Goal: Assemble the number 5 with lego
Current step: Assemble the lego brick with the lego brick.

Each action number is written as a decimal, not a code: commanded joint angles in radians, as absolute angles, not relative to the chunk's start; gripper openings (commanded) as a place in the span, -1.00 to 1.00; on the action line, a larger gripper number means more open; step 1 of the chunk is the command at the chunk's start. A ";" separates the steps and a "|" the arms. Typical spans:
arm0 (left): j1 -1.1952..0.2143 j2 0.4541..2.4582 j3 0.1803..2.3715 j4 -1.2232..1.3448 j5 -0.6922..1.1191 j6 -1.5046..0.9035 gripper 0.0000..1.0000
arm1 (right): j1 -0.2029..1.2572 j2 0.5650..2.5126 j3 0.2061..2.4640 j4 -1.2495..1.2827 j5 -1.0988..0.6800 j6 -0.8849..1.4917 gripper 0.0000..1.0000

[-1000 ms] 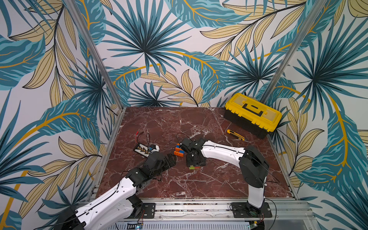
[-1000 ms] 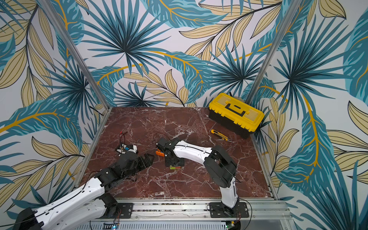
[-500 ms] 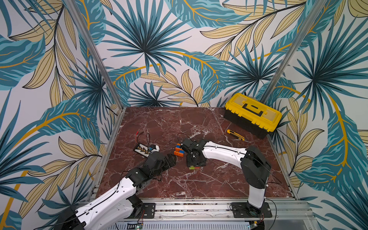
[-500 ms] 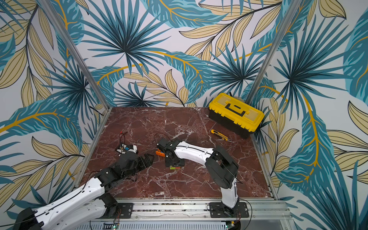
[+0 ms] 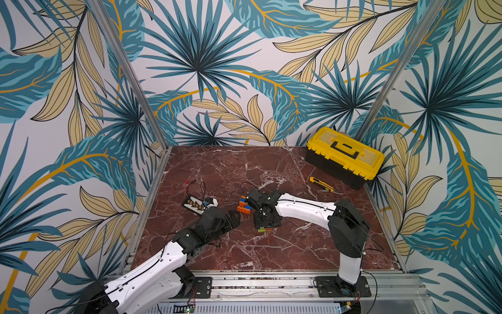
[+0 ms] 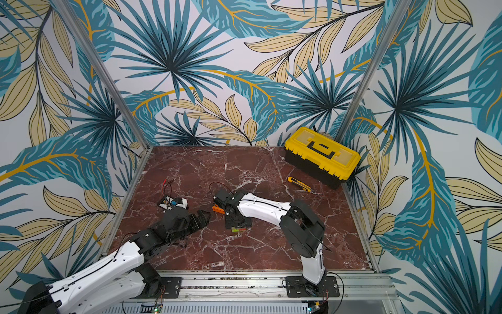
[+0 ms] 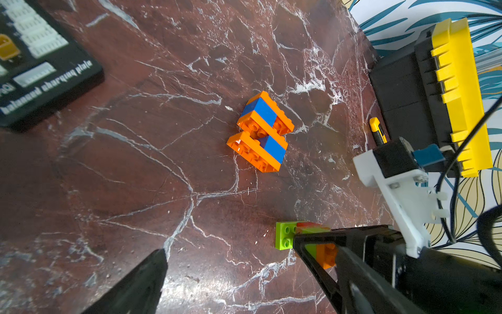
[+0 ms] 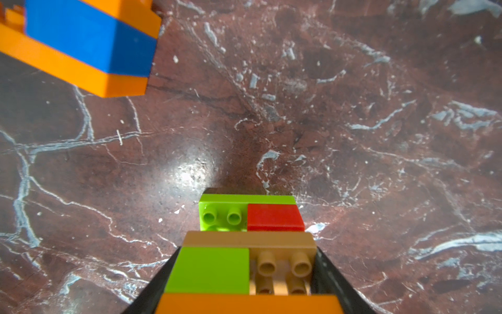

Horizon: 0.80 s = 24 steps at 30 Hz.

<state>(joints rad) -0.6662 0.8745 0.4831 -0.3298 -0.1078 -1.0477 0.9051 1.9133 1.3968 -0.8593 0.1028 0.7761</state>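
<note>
Obs: right pincer (image 5: 266,224) clenched on lime-green, red and orange studded plastic brick stack (image 8: 209,269), its long axis in line with the fingers; contact with the marble table (image 5: 271,258) unclear. Orange-and-blue brick block (image 7: 260,136) lies loose on the table between the 2 arms. Left pincer (image 5: 235,217) released, aimed at block, judged nearer.

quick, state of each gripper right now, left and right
left gripper: open, holding nothing
right gripper: closed on the green-red-orange lego stack
</note>
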 commanded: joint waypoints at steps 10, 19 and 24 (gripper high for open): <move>-0.660 0.886 0.474 -0.318 -0.102 -1.054 0.99 | 0.918 1.891 1.420 -0.903 0.113 0.760 0.18; -0.660 0.877 0.463 -0.316 -0.104 -1.062 1.00 | 0.918 1.908 1.370 -0.877 0.079 0.779 0.18; -0.660 0.881 0.474 -0.322 -0.105 -1.058 1.00 | 0.918 1.937 1.358 -0.863 0.061 0.760 0.18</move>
<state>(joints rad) -0.6659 0.8856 0.4831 -0.3286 -0.1040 -1.0569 0.9127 1.9129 1.3933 -0.8677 0.0887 0.7715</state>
